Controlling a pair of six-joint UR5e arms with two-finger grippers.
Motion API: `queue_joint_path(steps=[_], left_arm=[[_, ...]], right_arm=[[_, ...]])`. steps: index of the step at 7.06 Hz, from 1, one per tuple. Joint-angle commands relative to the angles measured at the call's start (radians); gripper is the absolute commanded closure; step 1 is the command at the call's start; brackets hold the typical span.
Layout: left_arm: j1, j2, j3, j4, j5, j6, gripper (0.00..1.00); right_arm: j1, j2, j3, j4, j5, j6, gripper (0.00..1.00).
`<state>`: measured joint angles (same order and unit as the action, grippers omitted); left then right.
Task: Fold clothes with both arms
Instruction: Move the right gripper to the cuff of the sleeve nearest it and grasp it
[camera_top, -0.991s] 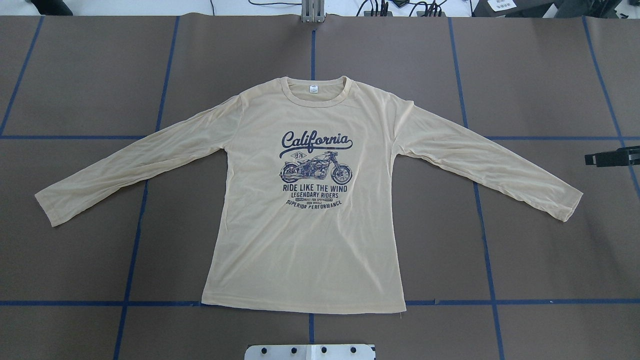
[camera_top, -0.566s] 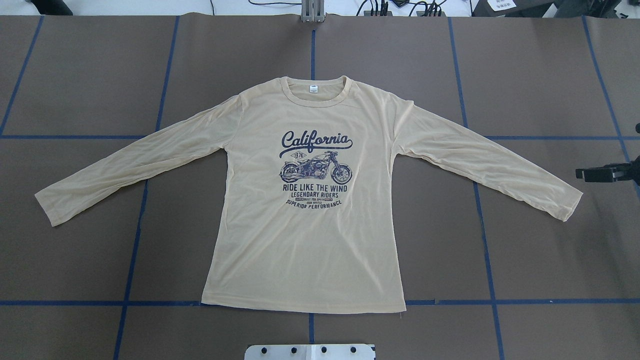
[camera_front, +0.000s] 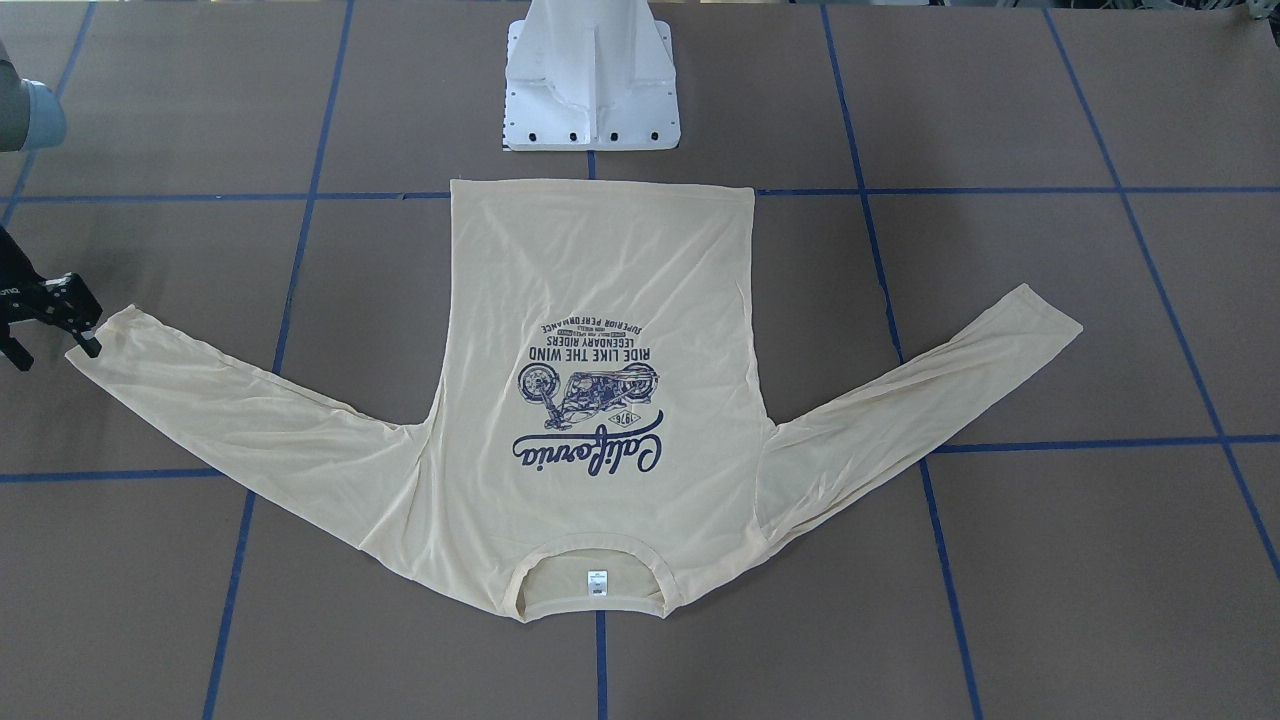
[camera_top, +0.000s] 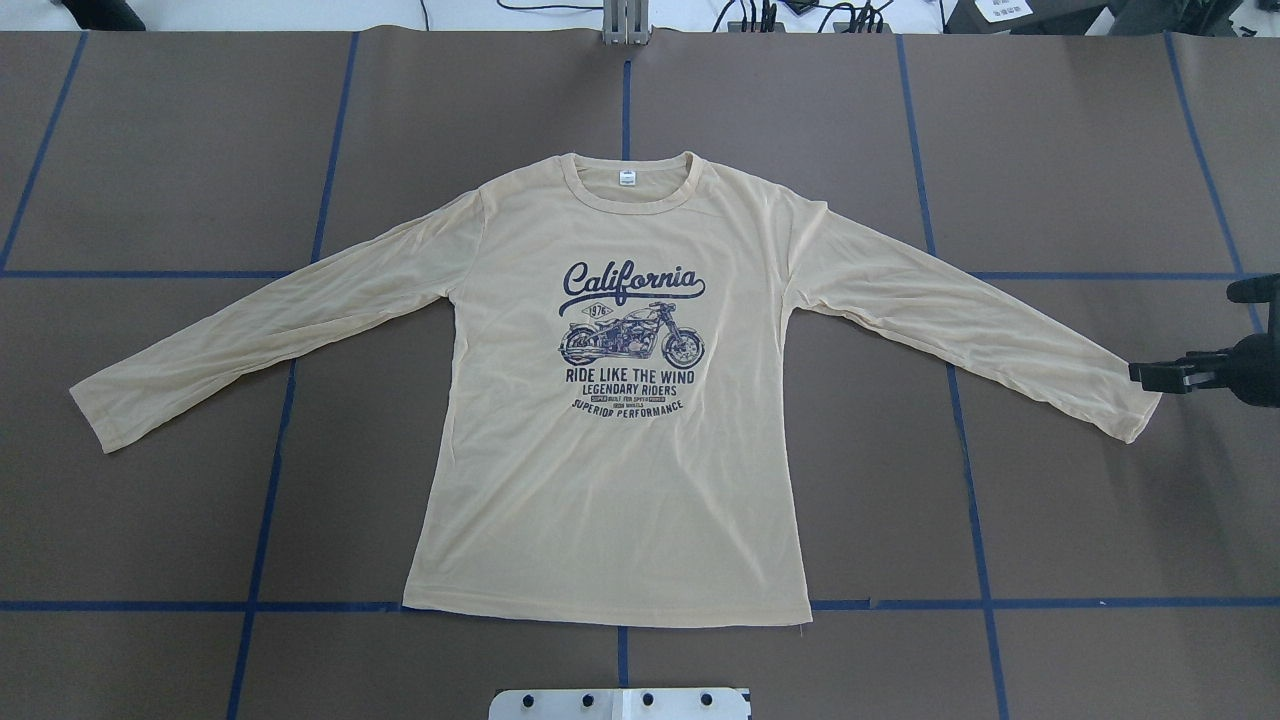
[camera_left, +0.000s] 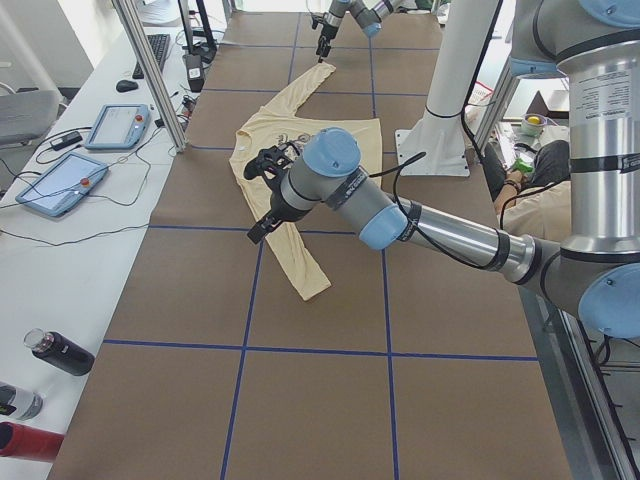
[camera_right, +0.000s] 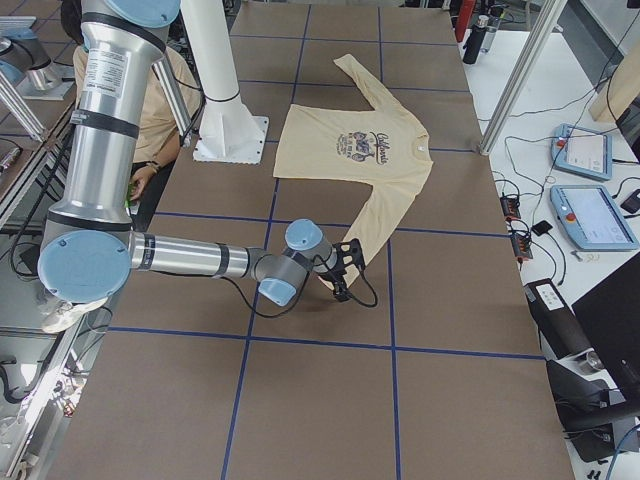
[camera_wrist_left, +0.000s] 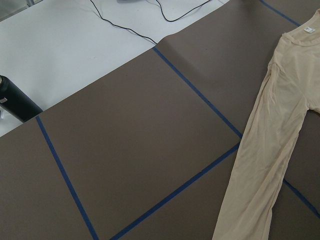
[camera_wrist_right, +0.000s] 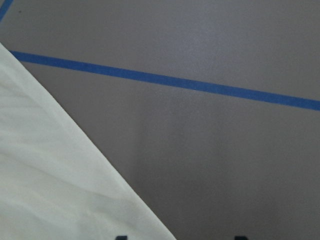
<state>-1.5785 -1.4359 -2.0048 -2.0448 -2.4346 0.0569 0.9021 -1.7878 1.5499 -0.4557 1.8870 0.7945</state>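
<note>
The cream long-sleeved T-shirt (camera_top: 620, 480) lies flat and face up on the brown table, sleeves spread, neck tag at the far side; it also shows in the front view (camera_front: 600, 270). My right gripper (camera_top: 1142, 375) is open at the right sleeve's cuff (camera_top: 1135, 410), low over the table; it shows at the front view's left edge (camera_front: 52, 350) and in the right side view (camera_right: 347, 270). The right wrist view shows sleeve cloth (camera_wrist_right: 50, 175). My left gripper (camera_left: 262, 215) hangs above the left sleeve (camera_wrist_left: 270, 150); I cannot tell whether it is open or shut.
The white pedestal base (camera_front: 590, 90) stands at the shirt's hem side. Blue tape lines (camera_top: 265, 500) grid the table. Tablets (camera_left: 120, 125) and bottles (camera_left: 60, 352) sit on the side bench. A person (camera_right: 150, 100) sits behind the robot.
My right gripper has come down to the right sleeve's cuff. The shirt has not moved.
</note>
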Motion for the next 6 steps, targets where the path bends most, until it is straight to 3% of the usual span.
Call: queue_joint_path(steps=[1,5,6], left_arm=[[0.000,0.000,0.003,0.000,0.000,0.000,0.00],[0.000,0.000,0.004,0.000,0.002,0.000,0.00],[0.000,0.000,0.006,0.000,0.002,0.001,0.00]], right_arm=[[-0.017,-0.005,-0.001,0.000,-0.002,0.000,0.34],[-0.034,-0.030,0.001,0.002,-0.002,0.000,0.46],[-0.035,-0.030,-0.001,0.002,-0.002,0.000,0.57]])
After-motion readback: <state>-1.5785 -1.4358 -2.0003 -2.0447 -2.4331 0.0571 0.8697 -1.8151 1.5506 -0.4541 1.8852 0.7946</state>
